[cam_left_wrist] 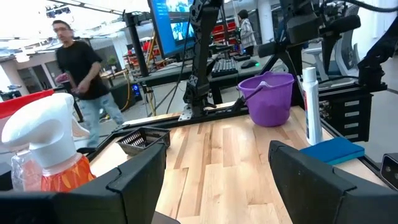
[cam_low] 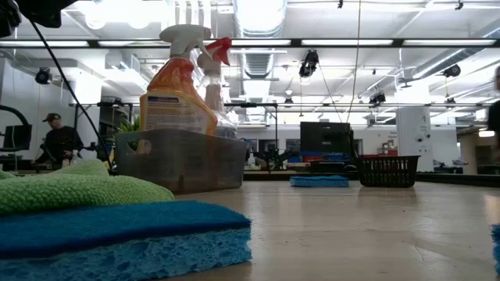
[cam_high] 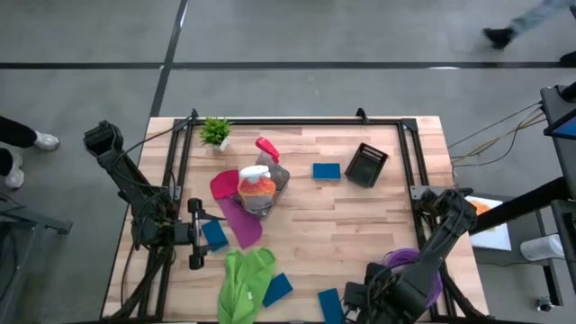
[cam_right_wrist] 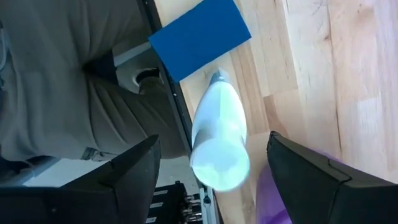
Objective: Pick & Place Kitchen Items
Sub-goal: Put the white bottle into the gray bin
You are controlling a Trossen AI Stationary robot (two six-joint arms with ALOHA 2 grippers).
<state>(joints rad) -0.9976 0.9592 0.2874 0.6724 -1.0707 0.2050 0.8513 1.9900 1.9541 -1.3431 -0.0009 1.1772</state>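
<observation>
My right gripper (cam_right_wrist: pixel 214 142) hangs open near the table's near edge, pointing down, its fingers on either side of an upright white bottle (cam_right_wrist: pixel 217 134) and above it, without touching. A blue sponge (cam_right_wrist: pixel 199 37) lies beside that bottle. My left gripper (cam_high: pixel 200 236) waits open and level at the table's left, by another blue sponge (cam_high: pixel 214 236). A clear bin (cam_high: pixel 270 191) holds the orange spray bottle (cam_high: pixel 256 186) and a red-topped bottle (cam_high: pixel 267 148). A magenta cloth (cam_high: pixel 236 216) lies partly under the bin. A green cloth (cam_high: pixel 243 281) lies at the near edge.
A purple bucket (cam_high: pixel 416 268) stands under my right arm near the near right corner. A black basket (cam_high: pixel 366 165) and a blue sponge (cam_high: pixel 327 171) lie at the far right, a potted plant (cam_high: pixel 215 132) at the far left. Bare wood spreads across the middle right.
</observation>
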